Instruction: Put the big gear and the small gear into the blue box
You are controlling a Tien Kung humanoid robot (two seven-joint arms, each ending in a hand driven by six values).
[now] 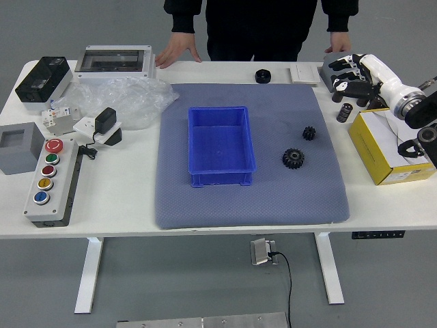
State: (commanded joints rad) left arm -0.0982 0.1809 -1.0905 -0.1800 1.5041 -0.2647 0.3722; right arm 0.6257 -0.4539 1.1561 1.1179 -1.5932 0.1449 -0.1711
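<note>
My right hand (355,78) reaches in from the right edge, above the yellow-sided box, palm side hard to see, its fingers spread and holding nothing. The big black gear (293,158) lies on the blue-grey mat, right of the blue box. Slightly farther back and to the right, the small black gear (309,133) lies on the same mat, apart from the big one. The open blue box (220,147) stands near the mat's middle, and no gear shows inside it. My left arm is out of view.
A yellow-sided box (372,157) stands at right beside a black cylinder (345,113). A black round part (263,76) sits behind the mat (252,205). Left are a button panel (51,181) and plastic wrap (130,102). A person's hands (179,49) rest at the far edge.
</note>
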